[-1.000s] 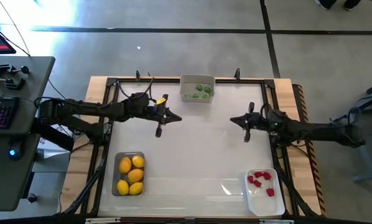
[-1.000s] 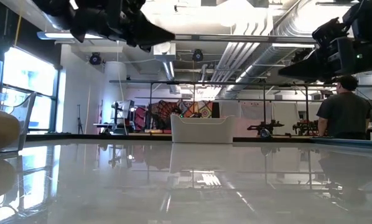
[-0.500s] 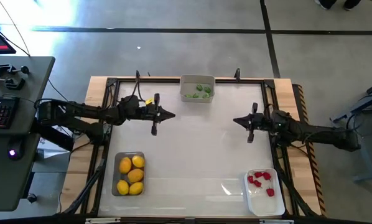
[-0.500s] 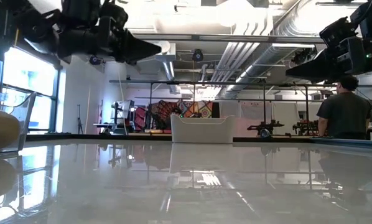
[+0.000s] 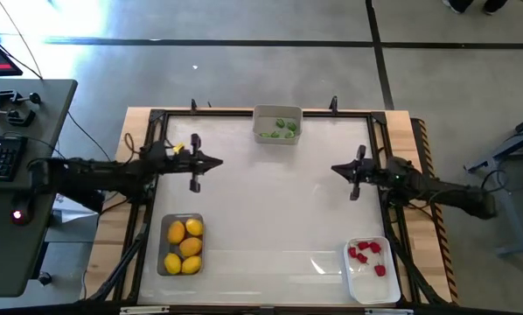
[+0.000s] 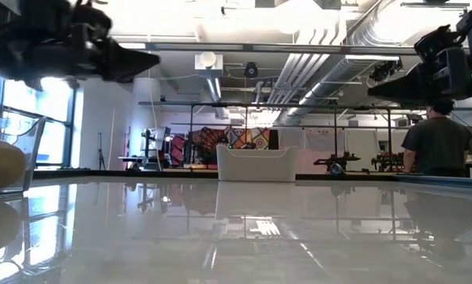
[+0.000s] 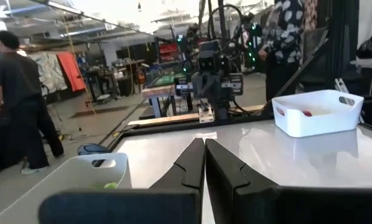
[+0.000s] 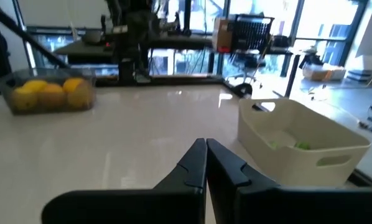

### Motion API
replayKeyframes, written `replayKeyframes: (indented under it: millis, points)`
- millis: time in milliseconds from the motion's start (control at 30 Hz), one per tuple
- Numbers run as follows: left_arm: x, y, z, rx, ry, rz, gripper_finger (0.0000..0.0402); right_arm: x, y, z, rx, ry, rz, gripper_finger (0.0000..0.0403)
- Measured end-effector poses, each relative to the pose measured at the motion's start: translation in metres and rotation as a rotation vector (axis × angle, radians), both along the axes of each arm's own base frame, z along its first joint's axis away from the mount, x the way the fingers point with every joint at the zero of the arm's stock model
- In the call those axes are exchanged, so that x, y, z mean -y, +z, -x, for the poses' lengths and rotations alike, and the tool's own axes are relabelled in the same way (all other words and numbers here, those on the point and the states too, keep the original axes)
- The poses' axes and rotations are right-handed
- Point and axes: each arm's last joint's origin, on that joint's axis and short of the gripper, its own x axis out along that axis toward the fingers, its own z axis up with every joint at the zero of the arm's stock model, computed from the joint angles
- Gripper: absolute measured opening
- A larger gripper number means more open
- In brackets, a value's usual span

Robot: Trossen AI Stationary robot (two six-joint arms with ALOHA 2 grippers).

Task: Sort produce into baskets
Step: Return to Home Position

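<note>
— On the near left of the surface, what is there?
— The dark-tinted bin, with several yellow lemons piled inside it.
— And the other baskets?
— The pale grey bin stands at the middle of the far edge and holds the green pieces. The white bin sits in the near right corner, with the red pieces lying in its far half.
— Where is the left claw?
— It hangs above the left side of the surface, toward the far half, and points right. It is well apart from every bin. The left wrist view shows it clenched, its two fingers pressed flat together.
— And the right claw?
— It hangs opposite, above the right side, and points left toward the other one. It is well apart from the white bin. It is clenched too, with its fingers touching along their length.
— Is anyone in the room?
— A person in a dark shirt stands beyond the far right of the surface, back turned to the low view.
</note>
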Motion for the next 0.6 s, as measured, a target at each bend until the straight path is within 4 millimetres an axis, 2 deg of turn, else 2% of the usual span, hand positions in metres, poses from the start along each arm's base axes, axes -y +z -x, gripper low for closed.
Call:
replayKeyframes:
  millis: [200,433,600]
  points:
    - [0.007,-0.015,0.029,0.054,0.017,0.005,0.0000,0.000,0.004,0.003,0.046,-0.007,0.024,0.0000]
    - [0.013,-0.021,0.042,-0.066,-0.008,0.071,0.0000,0.000,0.004,0.003,0.048,-0.006,0.025,0.0000]
    - [0.017,-0.021,0.054,-0.068,-0.003,0.080,0.0000,0.004,0.004,0.004,0.045,-0.048,0.033,0.0000]
